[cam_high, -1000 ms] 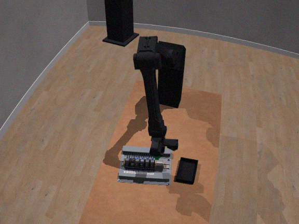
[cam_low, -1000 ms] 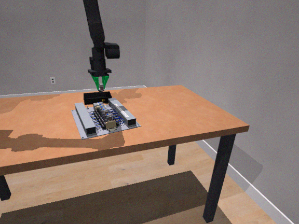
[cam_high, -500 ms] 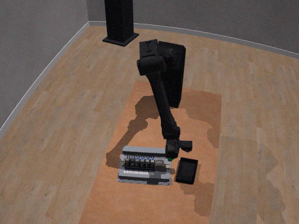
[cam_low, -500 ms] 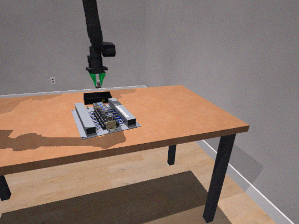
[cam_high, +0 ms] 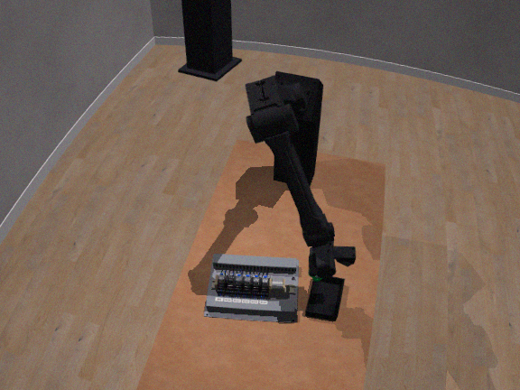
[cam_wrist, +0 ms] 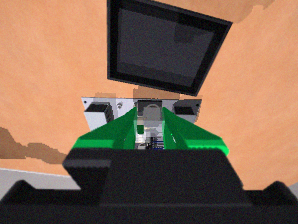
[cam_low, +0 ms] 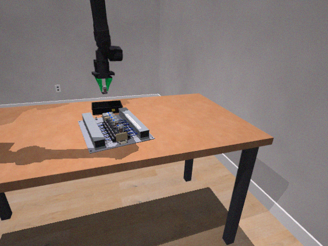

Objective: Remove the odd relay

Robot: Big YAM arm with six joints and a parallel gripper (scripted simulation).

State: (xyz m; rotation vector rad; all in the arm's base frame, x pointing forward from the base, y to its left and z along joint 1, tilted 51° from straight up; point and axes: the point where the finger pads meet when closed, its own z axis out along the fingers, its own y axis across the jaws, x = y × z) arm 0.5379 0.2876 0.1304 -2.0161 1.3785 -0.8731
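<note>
Pincer (cam_low: 105, 86) hangs high on the dark arm (cam_high: 298, 181), pointing straight down, well above the orange bench (cam_low: 199, 122), the largest thing under it. Next in size, the grey relay panel (cam_low: 114, 128) lies on the bench nearer the exterior camera than the pincer and a little to one side; in the wrist view only its end edge (cam_wrist: 100, 110) shows just behind the fingertips. On the panel a row of relays (cam_high: 246, 282) with blue test buttons sits between 2 grey ducts, and near that row's tray end a pale socket block (cam_high: 277, 283) stands. Smaller again, the black tray (cam_high: 326, 299) stands open side up on the bench just beside the panel's end, almost directly below the pincer; from the top its near end is partly hidden under the wrist, and in the wrist view its open inside (cam_wrist: 165, 47) fills the space just ahead of the fingers. Nothing stands between the pincer and the tray. Smallest, the relay (cam_low: 105, 89) is clamped between the 2 green fingers, which stand only a narrow way apart on its sides; it hangs in the air clear of the panel, above the tray, touching nothing but the fingers. Its button colour cannot be made out.
</note>
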